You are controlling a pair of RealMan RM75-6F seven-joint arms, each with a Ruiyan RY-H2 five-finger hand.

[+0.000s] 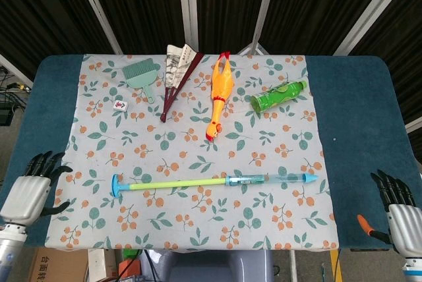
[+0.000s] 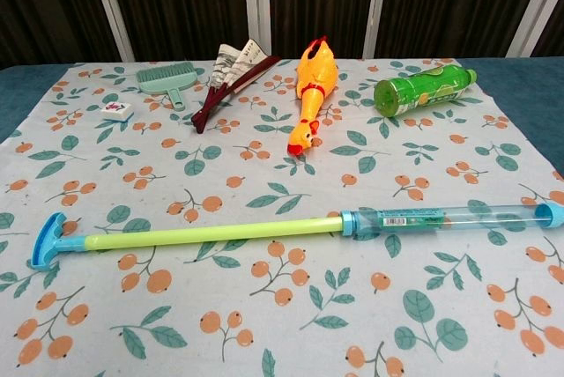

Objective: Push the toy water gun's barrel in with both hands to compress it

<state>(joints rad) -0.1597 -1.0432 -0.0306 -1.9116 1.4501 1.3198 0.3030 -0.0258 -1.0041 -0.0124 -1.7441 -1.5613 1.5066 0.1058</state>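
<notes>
The toy water gun (image 1: 214, 182) is laid full-length across the near part of the surface (image 1: 349, 104), its yellow-green rod (image 2: 211, 232) drawn fully out to the left and ended by a blue T-handle (image 2: 44, 243), its clear barrel (image 2: 458, 217) lying to the right; neither end is touched; the left robot hand (image 1: 30, 190) is held at the near left corner with fingers spread and nothing in it, well apart from the handle; the right robot hand (image 1: 399, 213) is seen at the near right edge, fingers likewise apart and empty, well apart from the barrel tip. The greatest risk is judged to be the gun swinging or sliding on the cloth if one end is pushed before the other is braced, since it is long, light and unsupported; next, the thin rod could be bowed or lifted if the push is not kept along its axis; a rounded barrel tip may slip from the fingers; the patterned cloth (image 2: 264, 333) could be rucked under a dragged hand. The surface is a blue-topped table covered by a pale cloth printed with leaves and orange berries; on its far part are laid, from largest to smallest, a rubber chicken (image 1: 220, 94), a folded fan (image 1: 178, 78), a green bottle (image 1: 278, 95), a teal brush (image 1: 141, 76) and a small tile (image 1: 120, 105); behind it dark slatted panels with pale struts are seen.
</notes>
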